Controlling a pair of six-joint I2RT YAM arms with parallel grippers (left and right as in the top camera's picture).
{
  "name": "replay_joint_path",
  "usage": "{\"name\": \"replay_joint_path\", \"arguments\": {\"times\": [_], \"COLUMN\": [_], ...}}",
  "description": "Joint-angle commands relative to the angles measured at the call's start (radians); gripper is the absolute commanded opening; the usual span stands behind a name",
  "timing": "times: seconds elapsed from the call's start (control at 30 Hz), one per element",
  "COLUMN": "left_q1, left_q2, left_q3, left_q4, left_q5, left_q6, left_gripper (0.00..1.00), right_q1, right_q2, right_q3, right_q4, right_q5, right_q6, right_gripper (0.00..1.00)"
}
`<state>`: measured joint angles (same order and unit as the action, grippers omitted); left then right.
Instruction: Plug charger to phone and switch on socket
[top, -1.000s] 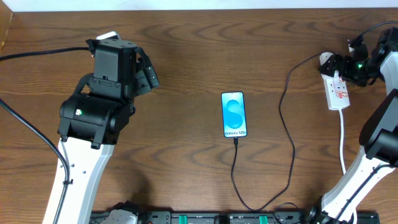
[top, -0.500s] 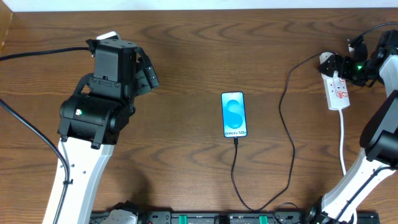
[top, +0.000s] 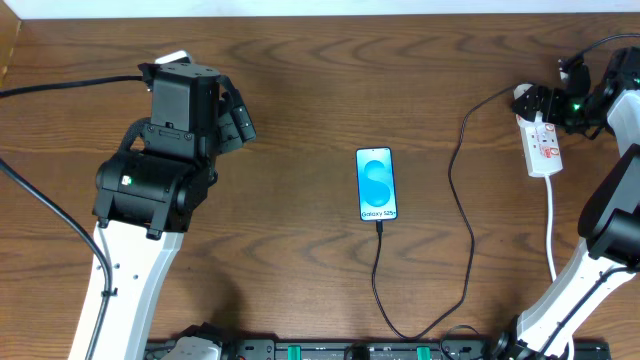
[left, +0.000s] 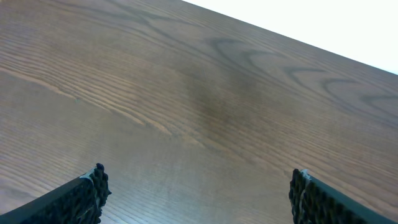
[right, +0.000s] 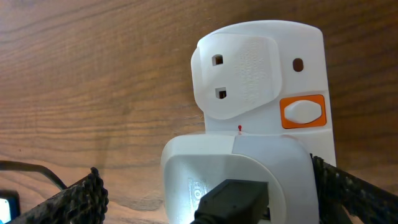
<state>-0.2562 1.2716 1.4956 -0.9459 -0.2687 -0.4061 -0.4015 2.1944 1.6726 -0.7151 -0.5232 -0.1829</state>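
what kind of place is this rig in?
Likely a robotics lab bench, not a home desk: a wood-grain table, the left arm and right arm based at its near edge, and only a phone, charger and socket laid out as props.

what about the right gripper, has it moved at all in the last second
No. In the overhead view the right gripper sits over the same end of the socket as before, the end away from its cord, with no visible shift.

Left arm (top: 150, 185) is bent forward, jaws spread wide; right arm (top: 612, 215) reaches far out, jaws equally wide.
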Motion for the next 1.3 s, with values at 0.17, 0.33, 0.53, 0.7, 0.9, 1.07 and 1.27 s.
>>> {"name": "replay_joint_path", "arguments": {"times": [0.17,0.33,0.53,0.7,0.9,1.07,1.27], "left_q1": [0.003,0.003,0.003,0.003,0.003,0.003,0.003], "left_q2": [0.002,0.002,0.002,0.002,0.002,0.002,0.002], "left_q3": [-0.005,-0.005,-0.005,-0.005,-0.005,-0.005,-0.005], "left_q4": [-0.005,-0.005,-0.005,-0.005,-0.005,-0.005,-0.005], "left_q5": [-0.021,-0.021,-0.021,-0.021,-0.021,-0.021,-0.021], "left_q6": [0.01,0.01,0.01,0.01,0.01,0.01,0.01], "left_gripper": [0.94,0.94,0.94,0.94,0.94,0.94,0.94], "right_q1": [0.013,0.012,0.012,0.012,0.013,0.013,0.018], "right_q2": [0.023,0.023,0.023,0.023,0.023,0.023,0.024], "right_q3": [0.032,0.037,0.075,0.128,0.132,0.13,0.103], "right_q4": [-0.021,-0.042,-0.108,-0.159,-0.188,-0.228,-0.23], "right_q5": [-0.005,0.01,0.061,0.098,0.098,0.098,0.098], "right_q6": [-0.077,-0.097,-0.128,-0.127,-0.109,-0.108,-0.102], "right_gripper": [0.99,0.99,0.99,0.99,0.99,0.99,0.99]}}
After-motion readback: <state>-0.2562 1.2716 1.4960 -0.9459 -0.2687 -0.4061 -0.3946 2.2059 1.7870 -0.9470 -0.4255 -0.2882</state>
